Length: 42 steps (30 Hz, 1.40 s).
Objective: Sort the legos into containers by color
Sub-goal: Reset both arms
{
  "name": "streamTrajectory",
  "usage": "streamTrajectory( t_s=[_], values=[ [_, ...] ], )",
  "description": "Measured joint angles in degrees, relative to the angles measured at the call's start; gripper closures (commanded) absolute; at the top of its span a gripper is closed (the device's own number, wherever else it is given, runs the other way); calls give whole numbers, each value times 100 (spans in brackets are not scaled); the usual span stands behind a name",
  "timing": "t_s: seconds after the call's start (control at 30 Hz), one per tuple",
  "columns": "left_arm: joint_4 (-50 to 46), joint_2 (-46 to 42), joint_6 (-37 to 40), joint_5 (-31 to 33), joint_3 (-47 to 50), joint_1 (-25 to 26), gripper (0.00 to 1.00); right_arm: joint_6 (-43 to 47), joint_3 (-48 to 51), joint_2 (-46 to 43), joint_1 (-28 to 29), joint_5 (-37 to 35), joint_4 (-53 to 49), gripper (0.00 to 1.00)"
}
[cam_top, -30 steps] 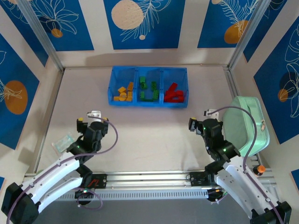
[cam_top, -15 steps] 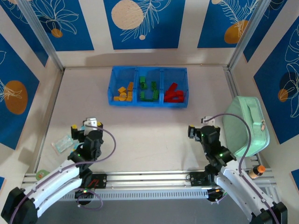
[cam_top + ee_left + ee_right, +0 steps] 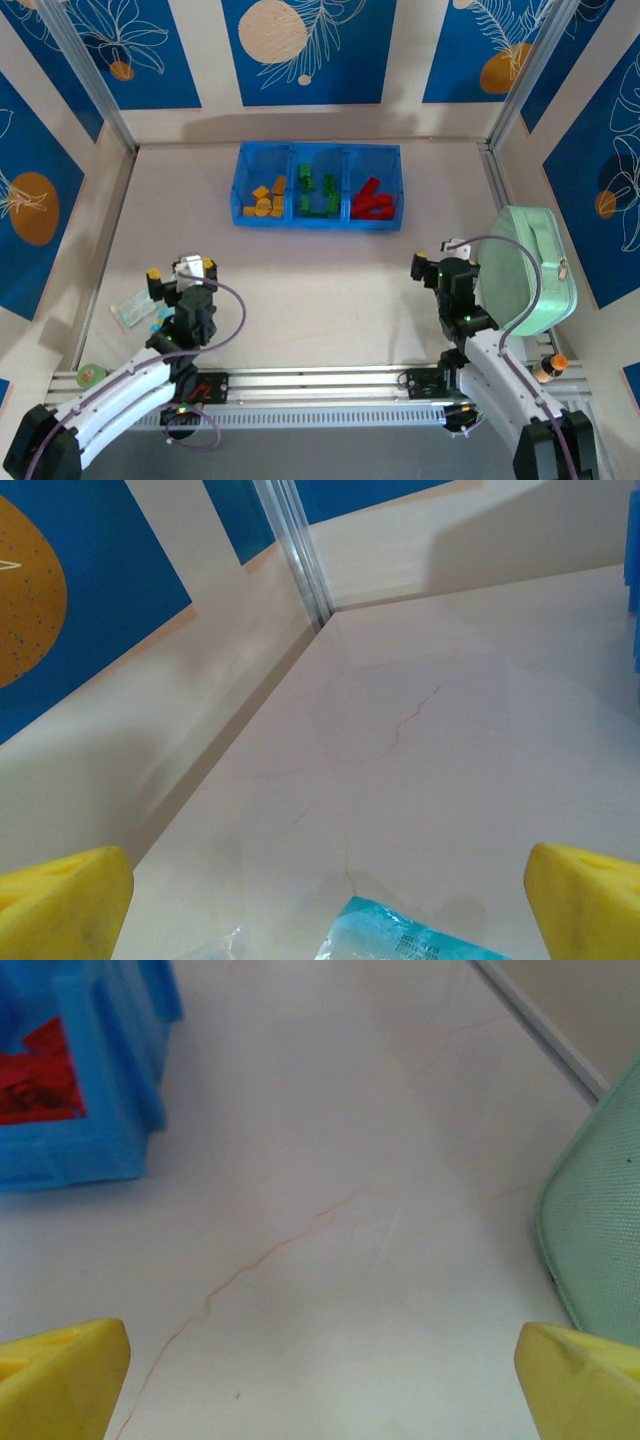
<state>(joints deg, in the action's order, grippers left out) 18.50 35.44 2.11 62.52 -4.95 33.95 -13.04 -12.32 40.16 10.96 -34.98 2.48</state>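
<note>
My left gripper (image 3: 181,268) hangs wide open and empty over the near left of the table (image 3: 320,270), yellow fingertips (image 3: 62,900) spread apart, a clear teal-printed packet (image 3: 133,305) lying just beside it. Far across the table sits the blue tray (image 3: 318,222), three joined translucent bins in a row. The legos are all inside it, sorted by colour: orange-yellow bricks (image 3: 266,197) in the left bin, green (image 3: 320,195) in the middle, red (image 3: 372,200) in the right. My right gripper (image 3: 440,264) is also fully open with nothing in it, over the near right of the table, close beside the mint-green pouch (image 3: 525,270). Its wrist camera catches the tray's right bin with the red bricks at upper left.

A second ago my left gripper stood farther out on the table and not quite so wide. It has since drawn back and to the left, toward the packet. My right gripper dipped back, then returned to nearly the same spot, now a little closer to the pouch. Tray and legos have not shifted.
</note>
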Motion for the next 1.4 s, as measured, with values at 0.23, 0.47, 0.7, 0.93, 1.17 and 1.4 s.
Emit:
streamTrajectory(
  t_s=[0.23, 0.47, 0.7, 0.93, 1.17, 1.4],
  values=[
    [717, 636, 105, -339, 0, -411, 0, 7, 0, 988, -372, 396, 859, 1],
    [1462, 1423, 90, -898, -2, -1056, 0, 107, -101, 1744, -372, 509, 1661, 1],
    [2258, 2531, 9, -1528, -114, -1674, 0, 271, -389, 2422, -369, 542, 2245, 1],
    [3261, 3438, 87, -1919, -269, -1862, 0, 538, -374, 2771, -341, 546, 3091, 1],
    [4168, 4019, 111, -2227, -282, -2232, 0, 739, -131, 3005, -315, 555, 4135, 1],
    [4966, 4009, -35, -2481, 24, -2323, 0, 538, 409, 4002, -647, 704, 6017, 1]
  ],
)
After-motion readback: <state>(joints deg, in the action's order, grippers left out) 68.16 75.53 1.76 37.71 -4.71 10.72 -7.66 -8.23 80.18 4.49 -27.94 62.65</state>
